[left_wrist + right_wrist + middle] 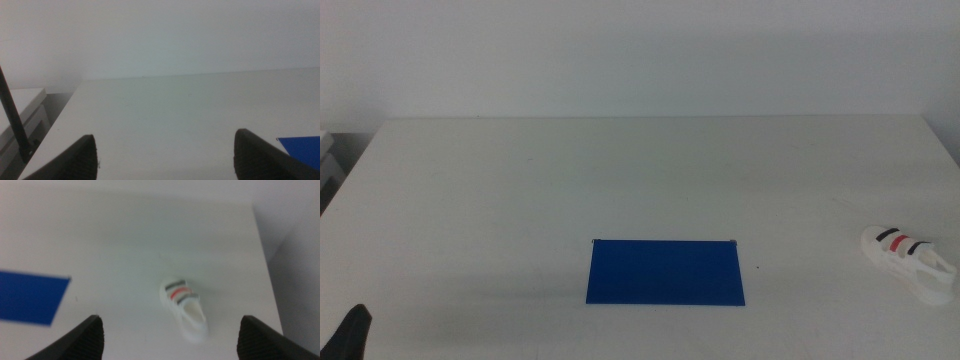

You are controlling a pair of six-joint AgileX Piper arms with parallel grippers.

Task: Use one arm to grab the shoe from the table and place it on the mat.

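The white shoe [910,261] with two black straps and one red strap lies on the off-white table [640,180] near its right edge. The blue mat [666,271] lies flat at the front middle, with nothing on it. The shoe also shows in the right wrist view [184,306], between and beyond my right gripper [170,352], whose jaws stand wide open above the table. The mat's corner shows there too [30,297]. My left gripper [165,172] is open over the table's left part; a mat corner [302,150] shows beside one jaw. In the middle view only a dark stub [350,335] shows at the bottom left.
A white cabinet-like object [20,115] stands beyond the table's left edge, with a black cable [12,117] in front of it. A plain pale wall [640,50] rises behind the table. The table's right edge [262,255] runs close beside the shoe.
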